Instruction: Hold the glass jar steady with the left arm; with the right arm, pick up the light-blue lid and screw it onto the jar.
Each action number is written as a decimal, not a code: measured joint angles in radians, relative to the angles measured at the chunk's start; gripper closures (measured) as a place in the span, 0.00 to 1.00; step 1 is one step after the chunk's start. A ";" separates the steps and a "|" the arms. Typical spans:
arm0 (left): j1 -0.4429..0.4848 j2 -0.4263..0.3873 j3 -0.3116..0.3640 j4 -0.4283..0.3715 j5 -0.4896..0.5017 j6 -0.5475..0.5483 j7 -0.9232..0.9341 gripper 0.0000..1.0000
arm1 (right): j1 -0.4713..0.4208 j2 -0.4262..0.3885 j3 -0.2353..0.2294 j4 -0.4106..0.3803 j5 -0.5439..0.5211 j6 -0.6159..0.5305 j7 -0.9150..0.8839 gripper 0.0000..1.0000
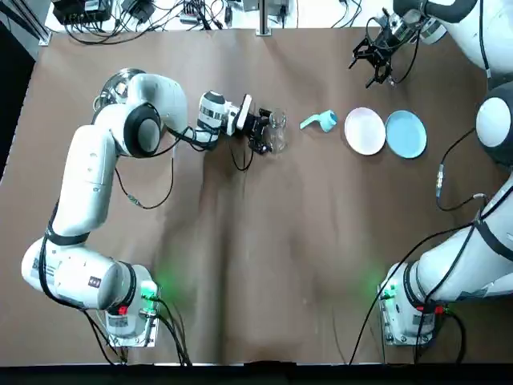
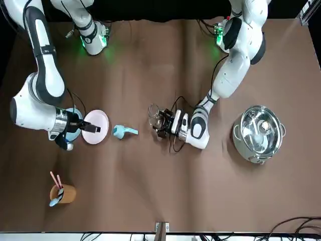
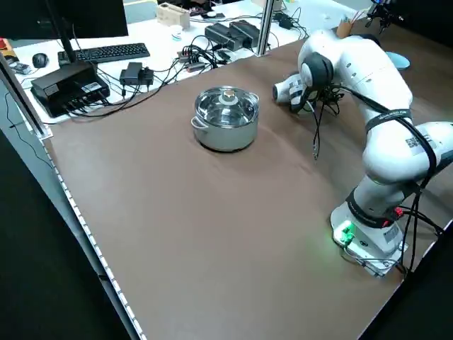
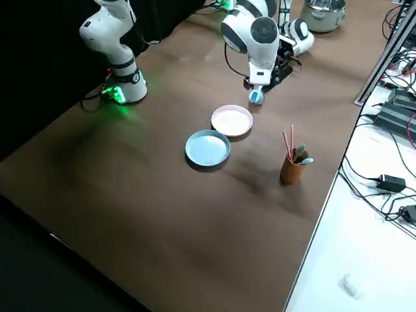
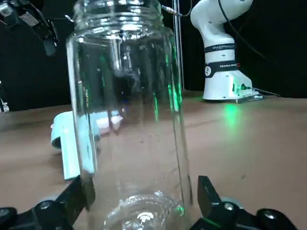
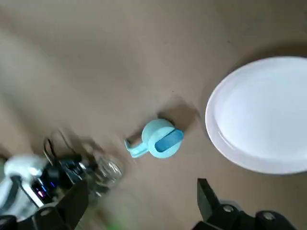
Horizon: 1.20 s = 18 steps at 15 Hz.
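The clear glass jar stands upright on the brown table, without a lid. My left gripper reaches in low from the side and is shut on the jar near its base, one finger on either side. The light-blue lid lies on the table just to the right of the jar, apart from it. My right gripper hangs open and empty high above the lid and plates.
A pale pink plate and a blue plate lie right of the lid. A steel pot stands behind the left arm. A brown cup with utensils stands at the far right corner.
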 joint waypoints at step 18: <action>-0.033 0.006 -0.001 0.000 -0.058 0.050 -0.008 0.07 | 0.037 0.113 0.000 -0.157 0.254 0.151 0.493 0.00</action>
